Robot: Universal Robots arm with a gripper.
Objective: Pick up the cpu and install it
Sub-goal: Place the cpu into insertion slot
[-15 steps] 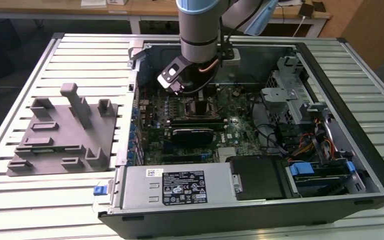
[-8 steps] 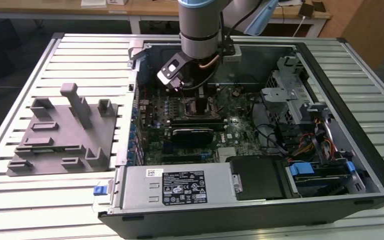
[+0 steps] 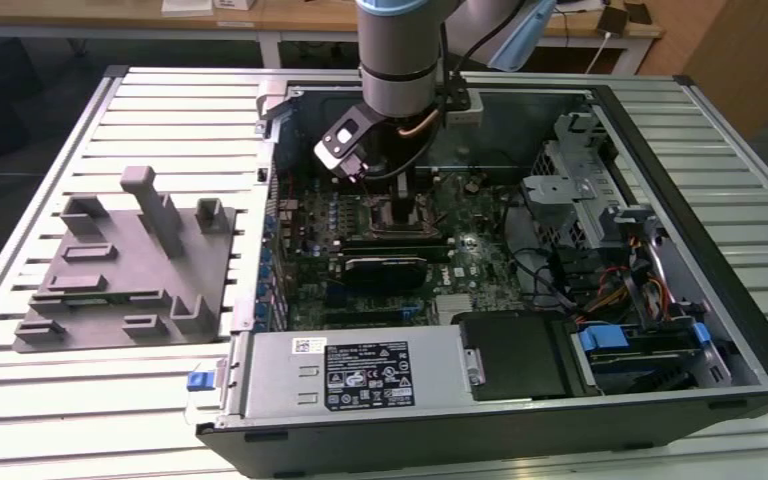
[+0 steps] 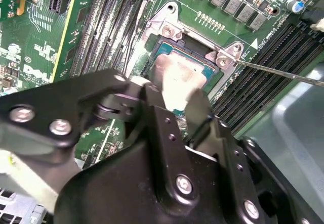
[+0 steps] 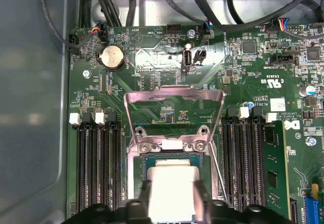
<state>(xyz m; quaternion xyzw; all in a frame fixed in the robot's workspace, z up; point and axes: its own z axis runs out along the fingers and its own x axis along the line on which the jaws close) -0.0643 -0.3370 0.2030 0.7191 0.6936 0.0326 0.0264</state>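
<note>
Inside the open case [image 3: 491, 430] on the table [image 3: 37, 400], the arm [image 3: 398, 50] reaches straight down to the board [image 5: 253, 82], with the pincer [image 5: 173, 186] over the socket [image 5: 136, 158]. The cpu [image 5: 172, 191] sits squarely between the two fingers [image 5: 145, 188], directly under the wrist, so nothing lies off to either side of the single arm. In both wrist views the fingers stand open at two opposite edges of the chip, not yet pinching it. In the second wrist view the cpu [image 4: 174, 80] shows below the pincer [image 4: 176, 95], its edges running parallel to the socket frame; being square, it has no long axis to speak of. I judge it at or just above its seat, but whether it is fully down cannot be told. The bracket [image 5: 172, 89] stands swung open away from the chip, and the thin lever [image 4: 283, 72] is raised beside it. The grey tray [image 3: 117, 270] lies well apart on the exterior view's left.
</note>
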